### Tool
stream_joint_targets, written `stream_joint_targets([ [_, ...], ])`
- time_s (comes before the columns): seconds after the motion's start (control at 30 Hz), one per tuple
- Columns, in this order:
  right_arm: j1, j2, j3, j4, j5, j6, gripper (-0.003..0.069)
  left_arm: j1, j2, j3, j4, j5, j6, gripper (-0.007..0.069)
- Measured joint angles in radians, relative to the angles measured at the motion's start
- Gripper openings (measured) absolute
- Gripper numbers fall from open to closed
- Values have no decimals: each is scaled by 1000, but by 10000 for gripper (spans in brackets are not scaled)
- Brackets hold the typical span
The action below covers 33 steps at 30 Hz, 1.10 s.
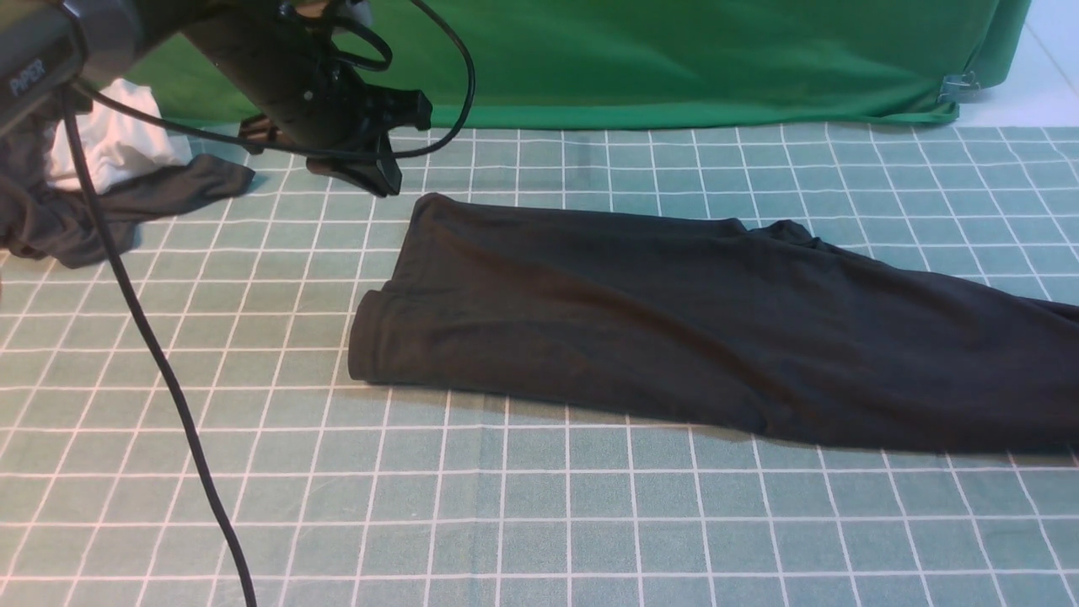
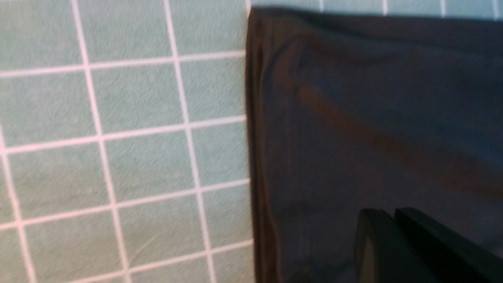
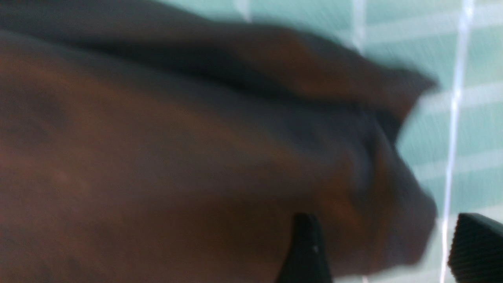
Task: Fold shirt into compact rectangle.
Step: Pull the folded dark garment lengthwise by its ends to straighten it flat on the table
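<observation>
The black shirt lies folded into a long band across the checked mat, from the middle to the right edge; its print and neck are hidden. My left gripper hangs shut above the mat, just behind the shirt's left end, holding nothing. In the left wrist view its closed fingertips hover over the shirt's cloth, to the right of its straight folded edge. The right arm is outside the front view. In the right wrist view my right gripper is open, with a bunched end of the shirt showing between its fingers; the picture is blurred.
A smaller dark garment with a white cloth lies at the back left. The left arm's black cable hangs down over the mat's left side. A green backdrop closes off the far edge.
</observation>
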Motion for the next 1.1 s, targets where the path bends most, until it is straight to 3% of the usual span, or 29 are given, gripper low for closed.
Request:
stream_joint_targets([
  [0.13,-44,-24,70,5,1,24,477,0,0,0,26,9,0,12],
  [0.33,-64,-26,180,74,-163,14,460,0,0,0,28,-10,0,12],
  [0.43,-54,-25,207,106,-248,-39,332,0,0,0,28,-15,0,12],
  [0.53,-50,-25,208,113,-284,-88,113,0,0,0,28,-15,1,12],
  [0.63,-53,-25,203,114,-293,-106,40,0,0,0,28,-15,1,12],
  [0.8,-79,-25,149,117,-289,-110,26,0,-3,0,28,-7,-12,12],
  [0.97,-108,-17,131,87,-305,-113,45,7,-28,0,22,98,-25,12],
  [1.03,-108,-6,131,72,-310,-112,74,8,-30,1,22,114,-27,12],
  [1.1,-110,21,131,56,-324,-109,171,9,-32,23,19,122,-36,12],
])
